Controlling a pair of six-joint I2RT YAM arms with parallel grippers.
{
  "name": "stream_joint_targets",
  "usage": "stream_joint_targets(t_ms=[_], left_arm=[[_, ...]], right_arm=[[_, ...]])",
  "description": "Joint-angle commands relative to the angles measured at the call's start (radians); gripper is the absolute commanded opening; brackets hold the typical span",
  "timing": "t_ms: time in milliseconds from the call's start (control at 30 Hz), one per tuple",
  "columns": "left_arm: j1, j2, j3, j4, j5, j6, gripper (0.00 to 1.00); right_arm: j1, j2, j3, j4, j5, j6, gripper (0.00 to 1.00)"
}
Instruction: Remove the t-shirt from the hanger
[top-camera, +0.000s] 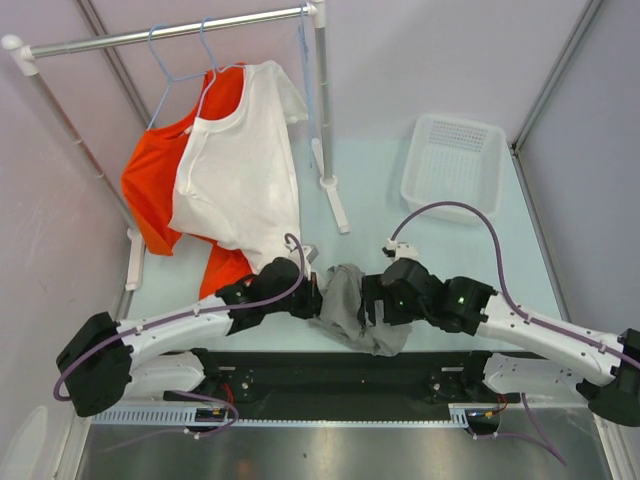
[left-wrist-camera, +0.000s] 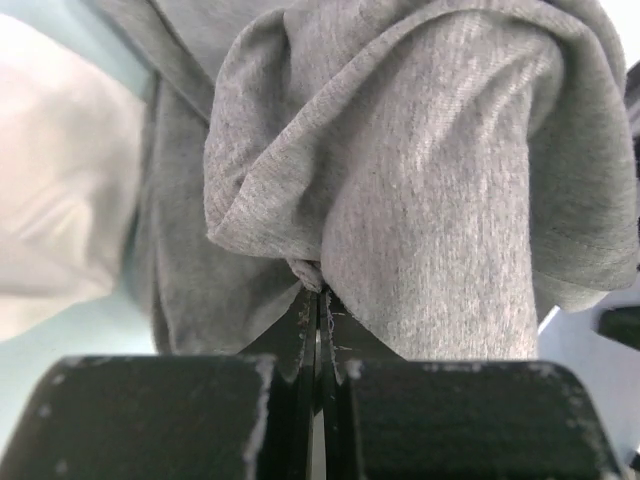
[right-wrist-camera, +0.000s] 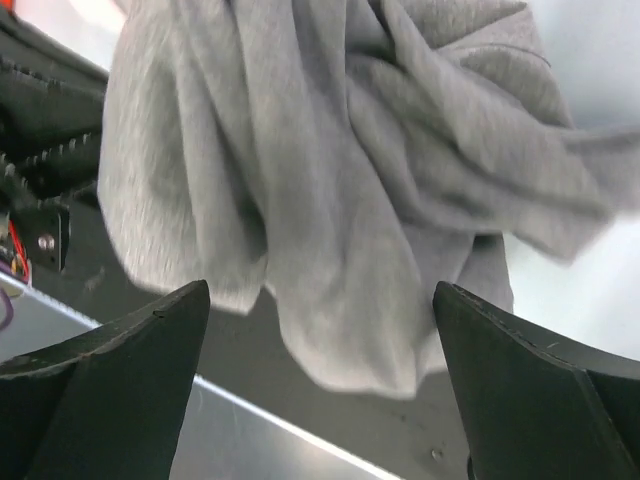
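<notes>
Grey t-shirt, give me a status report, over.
Left gripper shut on grey t-shirt. Right gripper open, cloth hanging ahead of it. T-shirt bunched between the grippers, on no hanger. Path clear.

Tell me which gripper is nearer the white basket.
Right. The right gripper is open, toward the near edge and left of the white basket. The left gripper, shut on the grey t-shirt, is farther left, beyond the shirt.

Lab rig w/ panel walls (top-camera: 430, 50), rack (top-camera: 170, 33).
</notes>
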Motion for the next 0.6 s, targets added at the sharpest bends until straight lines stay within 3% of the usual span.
stream_joint_targets(t_ms=[0,167,333,433,567], left_arm=[[0.006,-0.055,-0.042,-0.001,-0.060,-0.044,0.00],[0.006,-0.059,-0.083,0.004,-0.110,-0.046,0.00],[0.006,-0.010,-0.071,0.030,-0.069,-0.026,0.00],[0.006,0.023,-0.061,0.053,-0.037,-0.021,0.00],[0.006,0.059,-0.042,0.067,-0.017,-0.010,0.00]], right_arm=[[0.020,-0.065,0.106,-0.127,0.073,0.004,1.00],[-0.032,-0.108,0.027,-0.081,0.145,0.093,1.00],[-0.103,-0.196,-0.113,-0.041,0.135,0.369,1.00],[-0.104,-0.259,-0.197,0.052,0.097,0.375,1.00],[-0.106,-0.224,-0.277,0.133,0.024,0.374,1.00]])
